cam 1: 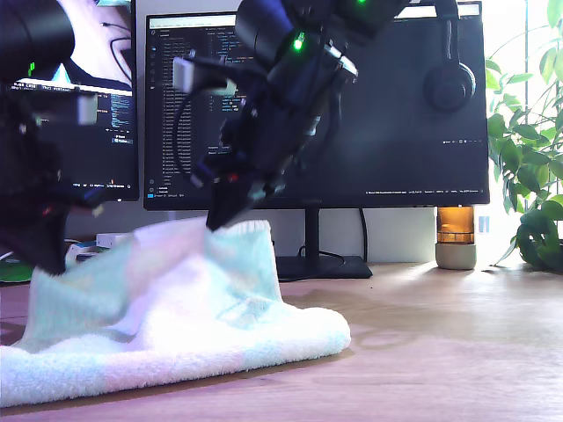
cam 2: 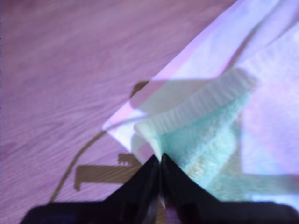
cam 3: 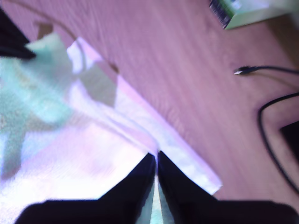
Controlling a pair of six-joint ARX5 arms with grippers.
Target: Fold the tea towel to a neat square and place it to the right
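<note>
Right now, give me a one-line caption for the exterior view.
Two arms lift the tea towel by its edge above the wooden desk, monitors behind.

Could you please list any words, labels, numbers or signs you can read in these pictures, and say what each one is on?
None can be read.
The large monitor: lines of small text, too small and blurred to read.
The second monitor at the exterior view's left: text too blurred to read.
The green box in the second wrist view: dark print, too blurred.
The tea towel: no text visible.
</note>
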